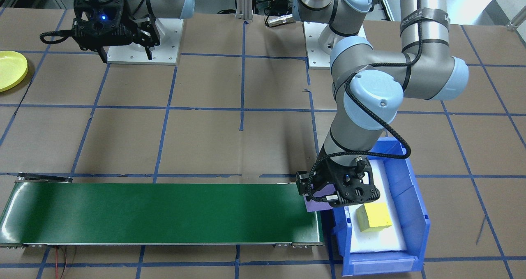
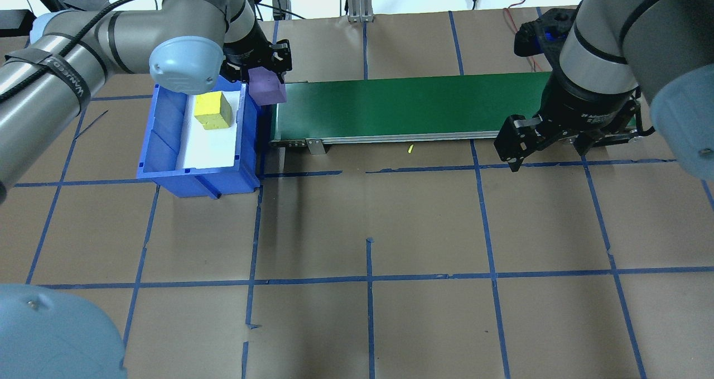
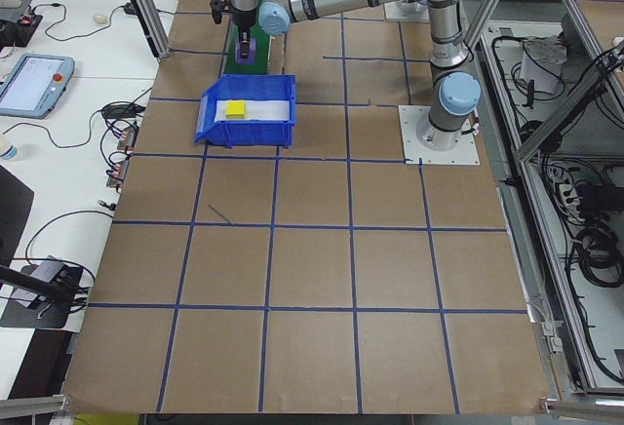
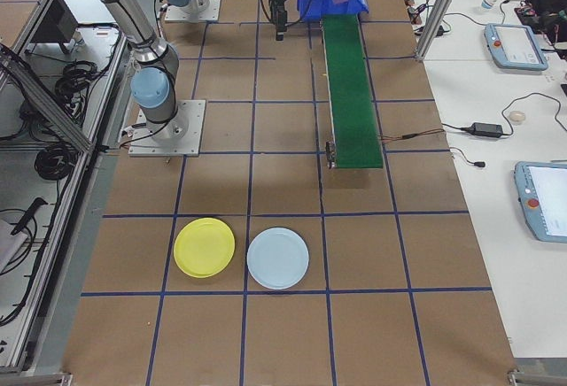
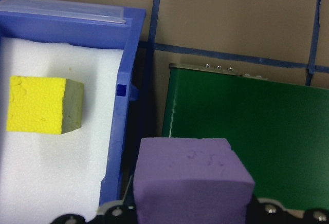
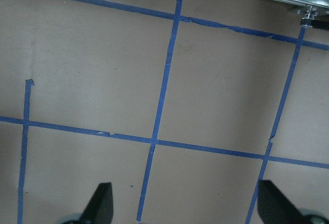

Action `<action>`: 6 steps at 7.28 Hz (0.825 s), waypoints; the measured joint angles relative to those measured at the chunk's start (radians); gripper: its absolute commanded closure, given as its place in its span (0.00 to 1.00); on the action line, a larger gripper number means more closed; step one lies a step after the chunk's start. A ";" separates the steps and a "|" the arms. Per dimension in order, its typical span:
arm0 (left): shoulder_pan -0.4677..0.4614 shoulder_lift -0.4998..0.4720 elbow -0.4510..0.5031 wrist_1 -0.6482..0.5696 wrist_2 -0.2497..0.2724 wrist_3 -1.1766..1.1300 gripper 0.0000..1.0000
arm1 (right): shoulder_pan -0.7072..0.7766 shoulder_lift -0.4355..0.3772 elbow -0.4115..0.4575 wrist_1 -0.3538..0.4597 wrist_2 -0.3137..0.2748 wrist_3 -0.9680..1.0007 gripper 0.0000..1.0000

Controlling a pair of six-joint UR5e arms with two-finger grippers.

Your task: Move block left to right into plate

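My left gripper (image 2: 268,81) is shut on a purple foam block (image 2: 266,87), holding it just above the gap between the blue bin (image 2: 163,144) and the left end of the green conveyor belt (image 2: 413,105). In the left wrist view the purple block (image 5: 193,180) fills the bottom centre. A yellow block (image 2: 212,110) lies on white foam inside the bin. My right gripper (image 2: 549,156) hangs open and empty over the table by the belt's right end. The yellow plate (image 4: 205,247) lies on the table far to my right, also at the front view's left edge (image 1: 11,69).
A light blue plate (image 4: 278,258) lies beside the yellow plate. Blue tape lines (image 2: 368,278) grid the brown table. The arm bases (image 1: 144,40) stand at the robot's side. Tablets and cables (image 4: 514,45) sit on side tables.
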 measured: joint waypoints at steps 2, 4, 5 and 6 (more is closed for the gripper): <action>-0.029 -0.040 -0.003 0.027 -0.008 -0.004 0.71 | -0.001 0.001 -0.001 -0.005 -0.001 -0.001 0.00; -0.044 -0.069 -0.015 0.080 -0.046 -0.003 0.68 | -0.001 0.002 0.000 -0.007 -0.001 -0.001 0.00; -0.046 -0.073 -0.020 0.089 -0.055 0.000 0.63 | -0.001 0.003 0.001 -0.008 -0.002 -0.001 0.00; -0.047 -0.073 -0.022 0.092 -0.057 0.003 0.58 | -0.001 0.003 0.000 -0.009 -0.002 -0.001 0.00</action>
